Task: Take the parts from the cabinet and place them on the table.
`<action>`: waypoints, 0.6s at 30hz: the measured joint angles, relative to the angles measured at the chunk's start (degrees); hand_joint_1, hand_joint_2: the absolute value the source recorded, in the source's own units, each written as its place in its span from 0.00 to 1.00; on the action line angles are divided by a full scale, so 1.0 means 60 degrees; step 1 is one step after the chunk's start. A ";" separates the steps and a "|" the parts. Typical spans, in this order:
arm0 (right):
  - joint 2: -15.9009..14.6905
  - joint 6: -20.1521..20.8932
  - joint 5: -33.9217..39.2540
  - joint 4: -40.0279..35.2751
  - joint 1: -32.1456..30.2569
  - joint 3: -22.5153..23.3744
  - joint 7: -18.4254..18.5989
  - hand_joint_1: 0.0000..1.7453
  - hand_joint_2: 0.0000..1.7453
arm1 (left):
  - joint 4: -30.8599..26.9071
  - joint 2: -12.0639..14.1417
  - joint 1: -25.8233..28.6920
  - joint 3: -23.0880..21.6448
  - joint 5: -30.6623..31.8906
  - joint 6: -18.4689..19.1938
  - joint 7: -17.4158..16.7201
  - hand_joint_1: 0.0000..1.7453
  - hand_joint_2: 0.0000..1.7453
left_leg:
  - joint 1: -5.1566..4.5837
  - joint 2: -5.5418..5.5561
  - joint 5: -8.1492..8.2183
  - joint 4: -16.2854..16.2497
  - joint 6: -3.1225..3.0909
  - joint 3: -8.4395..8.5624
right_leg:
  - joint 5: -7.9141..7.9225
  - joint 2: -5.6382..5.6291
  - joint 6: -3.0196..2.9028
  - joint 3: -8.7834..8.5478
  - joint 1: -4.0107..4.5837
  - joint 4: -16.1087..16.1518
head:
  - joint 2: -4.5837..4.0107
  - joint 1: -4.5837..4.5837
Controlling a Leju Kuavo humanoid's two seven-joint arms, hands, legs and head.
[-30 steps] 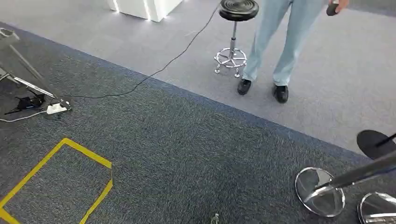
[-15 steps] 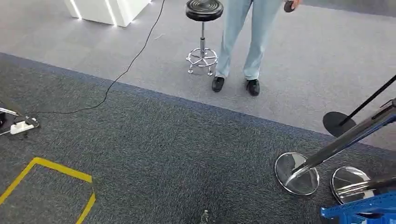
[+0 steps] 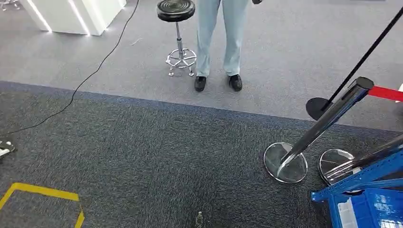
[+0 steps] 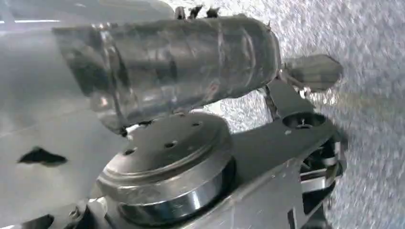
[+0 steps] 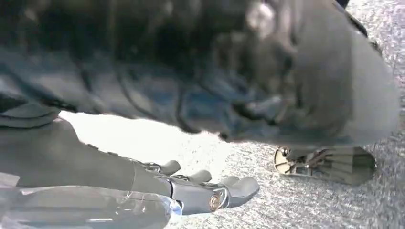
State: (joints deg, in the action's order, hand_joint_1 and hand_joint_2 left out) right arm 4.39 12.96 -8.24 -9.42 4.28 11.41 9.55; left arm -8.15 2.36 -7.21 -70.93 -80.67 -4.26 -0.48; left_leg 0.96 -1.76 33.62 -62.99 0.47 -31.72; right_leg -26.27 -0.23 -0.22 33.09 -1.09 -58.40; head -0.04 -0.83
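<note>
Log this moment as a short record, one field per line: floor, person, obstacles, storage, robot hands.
floor: dark carpet near, lighter grey carpet beyond, yellow tape at lower left
person: legs beside a black stool
obstacles: chrome barrier posts with a red belt; black cable
storage: blue rack with bin, lower right
robot hands: right robot hand empty, fingers extended; left robot hand, state unclear

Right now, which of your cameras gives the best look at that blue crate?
The head view: the blue crate sits at its lower right corner, cut off by the picture's edge, under a blue frame. I cannot make the crate out in either wrist view, where there is carpet and blurred grey and dark shapes.
</note>
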 joint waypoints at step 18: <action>-0.0204 -0.0441 0.0831 0.0000 -0.0031 0.0026 0.0360 0.00 0.00 | -0.0004 -0.0109 0.0112 -0.0066 -0.0390 0.0755 0.1102 0.00 0.00 | -0.0117 0.0042 -0.0950 0.1100 -0.0535 0.0253 | -0.1206 -0.0081 0.0378 0.1398 0.0093 -0.2642 | 0.0000 0.0124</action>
State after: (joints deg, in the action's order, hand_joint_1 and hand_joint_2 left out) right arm 3.17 10.32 -3.25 -9.42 4.10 11.56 11.71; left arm -8.17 1.70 -6.54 -71.32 -83.01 0.27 6.13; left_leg 0.26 -1.51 27.92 -56.39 -2.74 -30.20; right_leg -33.51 -0.71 2.04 41.47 -0.53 -74.25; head -0.04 -0.09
